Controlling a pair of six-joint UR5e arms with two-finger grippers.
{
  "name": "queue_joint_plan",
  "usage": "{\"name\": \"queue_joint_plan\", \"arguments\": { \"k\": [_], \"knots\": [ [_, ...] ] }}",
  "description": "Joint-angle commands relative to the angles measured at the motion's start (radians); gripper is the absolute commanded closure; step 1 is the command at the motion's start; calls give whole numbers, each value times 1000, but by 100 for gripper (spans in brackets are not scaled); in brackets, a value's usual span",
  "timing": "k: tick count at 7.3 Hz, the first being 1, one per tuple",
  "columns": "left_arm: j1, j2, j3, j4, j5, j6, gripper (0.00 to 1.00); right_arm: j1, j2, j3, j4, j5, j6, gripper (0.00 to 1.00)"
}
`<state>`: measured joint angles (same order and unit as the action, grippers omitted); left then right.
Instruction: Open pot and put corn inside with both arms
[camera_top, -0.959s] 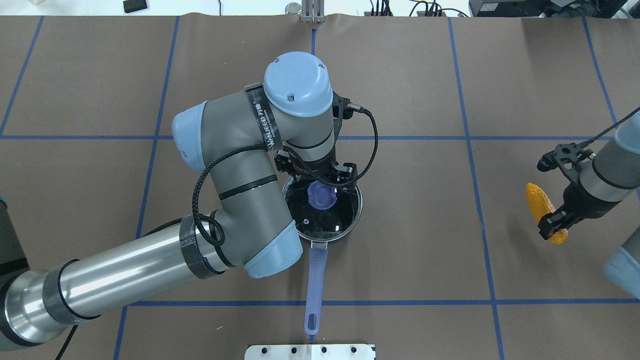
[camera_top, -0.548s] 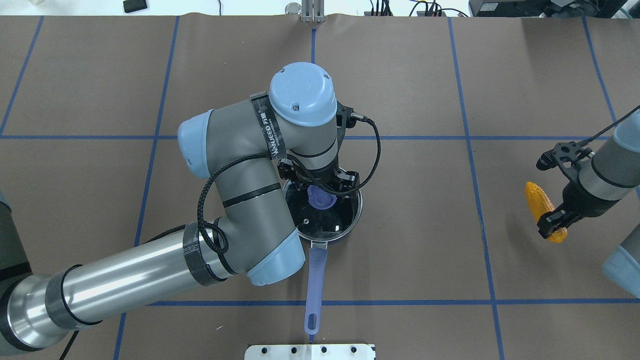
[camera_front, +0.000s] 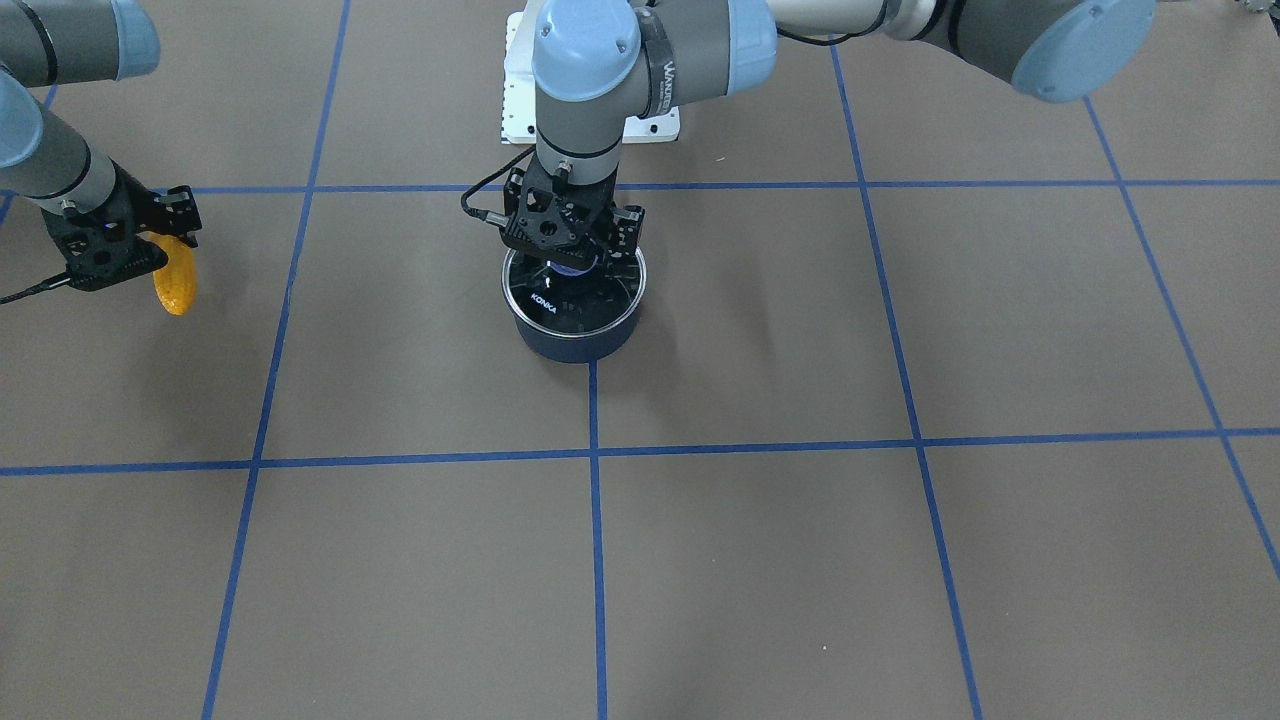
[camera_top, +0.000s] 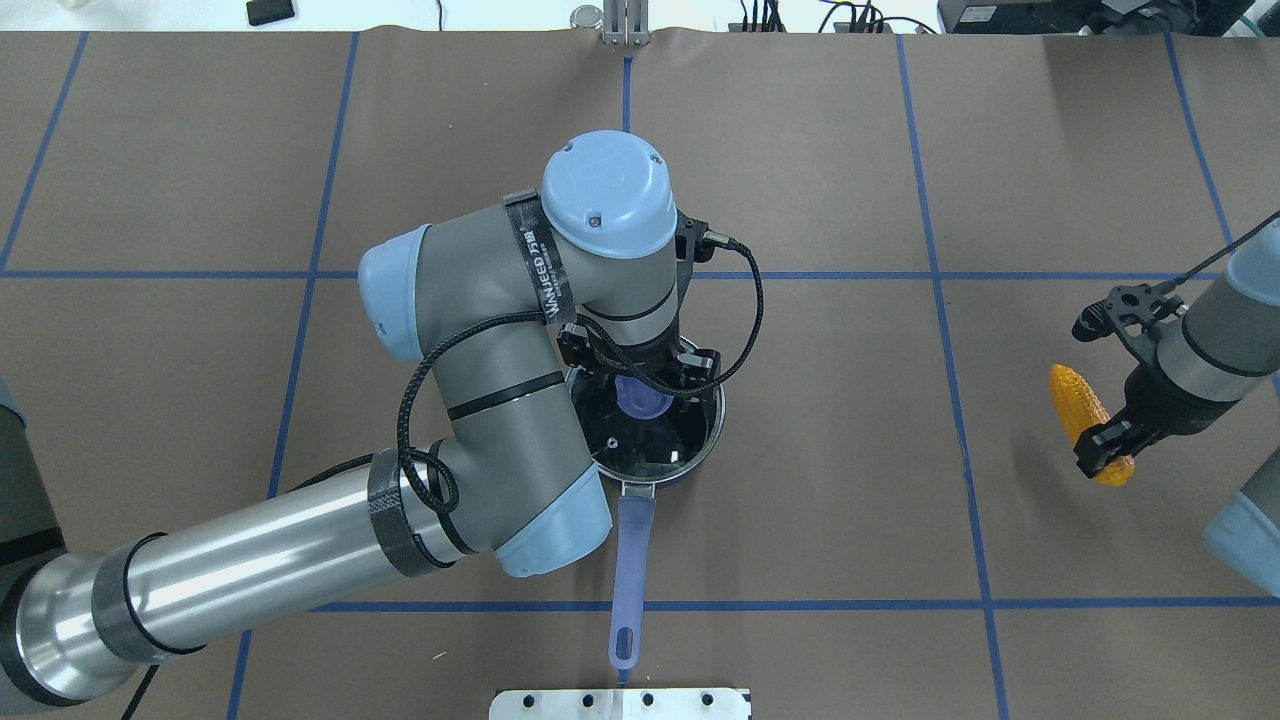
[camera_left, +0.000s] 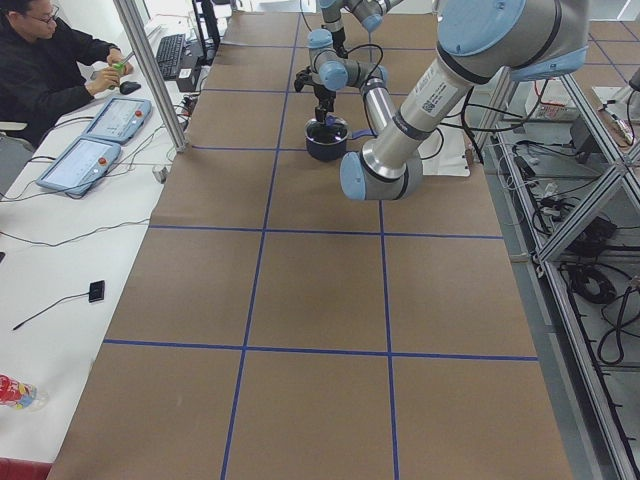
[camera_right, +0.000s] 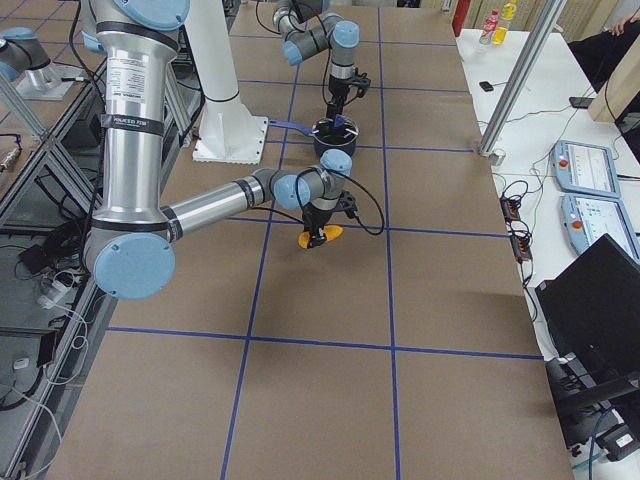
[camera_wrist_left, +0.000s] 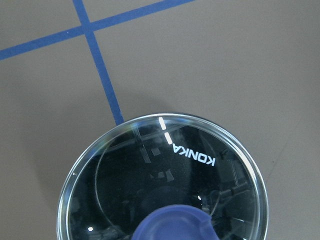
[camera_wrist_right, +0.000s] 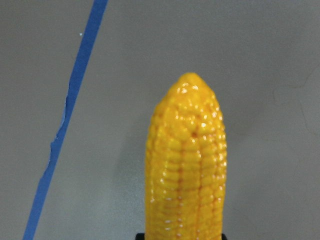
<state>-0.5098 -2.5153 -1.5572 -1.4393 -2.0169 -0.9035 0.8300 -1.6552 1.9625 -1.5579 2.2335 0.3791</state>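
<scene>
Lavender handle (camera_top: 632, 540) toward the robot, the pot (camera_front: 575, 345) stands lidded; the left tool (camera_top: 643, 386) hangs over the lid knob (camera_top: 640, 403), closed or not I cannot tell. Centre on it, squeeze firmly, lift straight. Farther right, the right tool (camera_top: 1102, 455) clamps the corn (camera_top: 1072, 395) aloft.

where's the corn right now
In the overhead view the corn is at the far right, held in the right gripper, well apart from the pot at the table's centre.

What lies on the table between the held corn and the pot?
Only bare brown table paper crossed by one blue tape line, as the overhead view shows; corn and pot are well apart.
</scene>
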Motion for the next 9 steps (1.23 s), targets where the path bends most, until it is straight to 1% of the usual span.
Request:
{"name": "queue_joint_plan", "arguments": {
  "k": [1,2,3,5,9],
  "knots": [
    [8,1,8,-4,0,-3,12,0,5,-1,-1,0,0,72],
    [8,1,19,-10,0,-3,12,1,6,-1,1,0,0,72],
    [8,1,19,-10,0,-5,15,1,6,-1,-1,0,0,72],
    [11,1,19,-9,0,-8,34,1,8,-1,1,-2,0,72],
    [11,3,10,-7,-2,-6,38,-5,23,-1,-1,-2,0,72]
  ]
}}
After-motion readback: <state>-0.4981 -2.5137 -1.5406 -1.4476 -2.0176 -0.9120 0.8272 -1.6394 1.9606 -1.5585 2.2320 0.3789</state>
